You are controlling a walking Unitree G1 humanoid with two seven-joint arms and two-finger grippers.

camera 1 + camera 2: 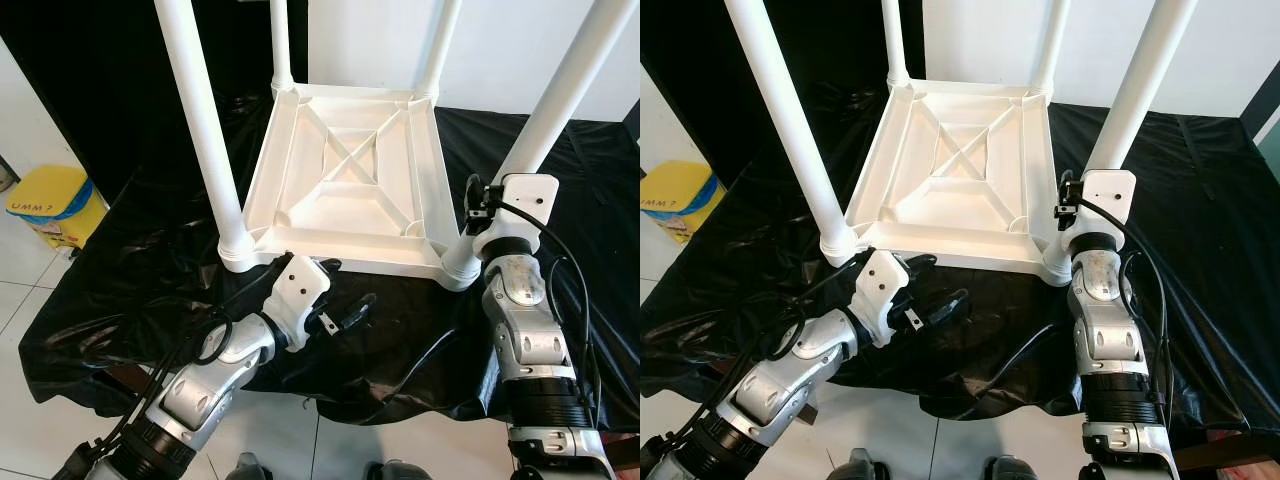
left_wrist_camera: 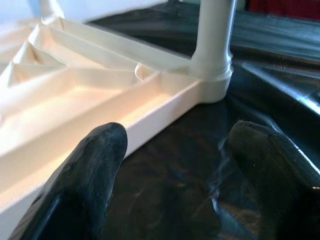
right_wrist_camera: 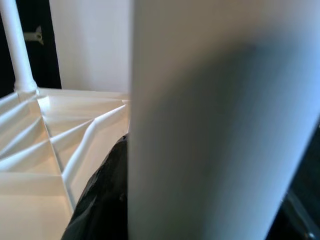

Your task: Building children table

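Note:
A white plastic children's table point(image 1: 345, 175) lies upside down on a black sheet point(image 1: 140, 260), with its legs standing up. My right gripper point(image 1: 518, 178) is at the near right leg point(image 1: 565, 85), just above its socket. In the right wrist view that leg point(image 3: 215, 120) sits between the black fingers point(image 3: 102, 200), pressed against them. My left gripper point(image 1: 345, 290) hovers open over the sheet, just in front of the table's near edge point(image 2: 150, 110). Its fingers point(image 2: 95, 165) hold nothing. The near left leg point(image 1: 200, 110) stands beside the left arm.
Two far legs point(image 1: 281, 45) point(image 1: 440, 45) rise at the back, the right one against a white wall. A yellow and blue container point(image 1: 50, 205) stands on the tiled floor point(image 1: 30, 300) to the left. The black sheet hangs over the front edge near my body.

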